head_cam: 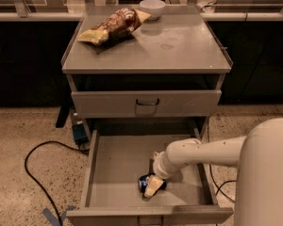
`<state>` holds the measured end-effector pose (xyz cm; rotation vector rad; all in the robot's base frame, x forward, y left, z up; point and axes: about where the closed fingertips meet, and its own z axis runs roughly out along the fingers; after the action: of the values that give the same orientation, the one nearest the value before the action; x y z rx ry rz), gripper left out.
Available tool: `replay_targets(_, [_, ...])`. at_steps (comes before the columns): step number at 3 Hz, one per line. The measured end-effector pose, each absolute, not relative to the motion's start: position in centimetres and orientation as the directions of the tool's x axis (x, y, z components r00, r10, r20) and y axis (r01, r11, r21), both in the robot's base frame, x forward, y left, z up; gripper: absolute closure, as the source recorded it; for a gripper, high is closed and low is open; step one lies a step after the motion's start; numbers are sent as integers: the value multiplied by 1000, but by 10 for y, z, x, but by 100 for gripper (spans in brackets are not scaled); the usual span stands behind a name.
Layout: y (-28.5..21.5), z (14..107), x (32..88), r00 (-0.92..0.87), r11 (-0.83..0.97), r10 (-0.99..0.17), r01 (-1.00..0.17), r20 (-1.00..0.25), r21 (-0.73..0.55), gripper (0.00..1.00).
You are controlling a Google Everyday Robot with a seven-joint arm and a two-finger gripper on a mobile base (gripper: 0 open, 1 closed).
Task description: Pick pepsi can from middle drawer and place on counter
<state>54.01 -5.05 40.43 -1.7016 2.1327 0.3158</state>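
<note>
A single camera looks from high in front of the cabinet (94, 105), facing forward and tilted steeply down. It is near enough that the table (179, 51) fills the 12 o'clock half and the open middle drawer (115, 166) the 6 o'clock half. The robot's arm (203, 152) enters from 4 o'clock, close to the lens, and the gripper (151, 188) sits near 6 o'clock over the drawer floor, at the pepsi can (142, 182).

Dark-blue can (143, 182) rests on the floor of the open grey drawer (117, 166), near the drawer's front wall. End effector (152, 187) is at the can.
</note>
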Motion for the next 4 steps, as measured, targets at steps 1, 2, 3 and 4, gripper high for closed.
replay_targets(1, [-47,393,536,-179,231,-885,-970,-429,-72,0])
replay_targets(2, [-49,377,529,-188,235,-890,-970,-415,-65,0])
replay_targets(3, [-49,366,527,-190,234,-894,-970,-406,-62,0])
replay_targets(4, [-49,365,527,-190,234,-894,-970,-406,-62,18])
